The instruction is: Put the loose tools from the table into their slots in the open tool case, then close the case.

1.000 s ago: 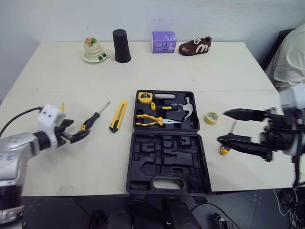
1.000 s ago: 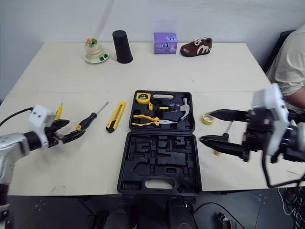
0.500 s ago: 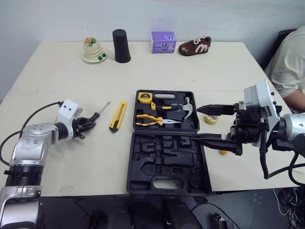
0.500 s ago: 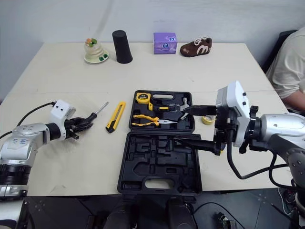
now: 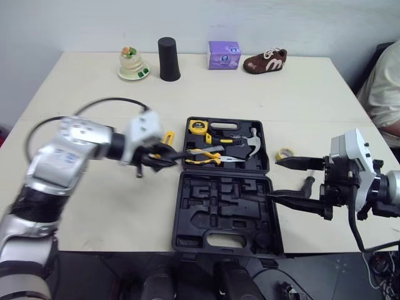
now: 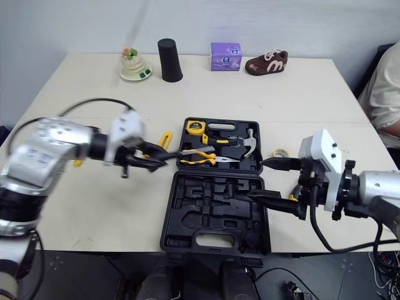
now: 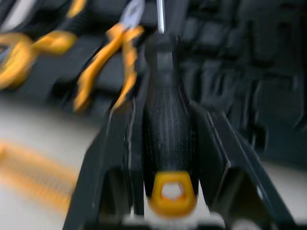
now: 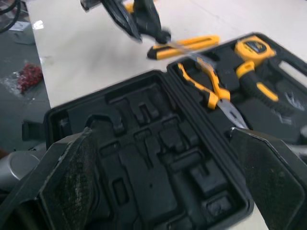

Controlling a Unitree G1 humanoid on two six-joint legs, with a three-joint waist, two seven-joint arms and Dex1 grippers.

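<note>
Table (image 5: 294, 94) carries the open case (image 5: 225, 215); far half holds tools, near half has empty slots. Right hand (image 5: 273, 179) is spread wide, hanging at the near half's right edge; left hand (image 7: 165, 108) is pinching the screwdriver (image 7: 169, 129) by its handle, tip over the pliers (image 5: 209, 155) at the far half's left rim. Risk: your tip snags the pliers or the rim and the handle twists in the pinch; also watch the two hands meeting over the case. Knife (image 5: 167, 136) and tape roll (image 5: 285, 153) lie loose on the table.
</note>
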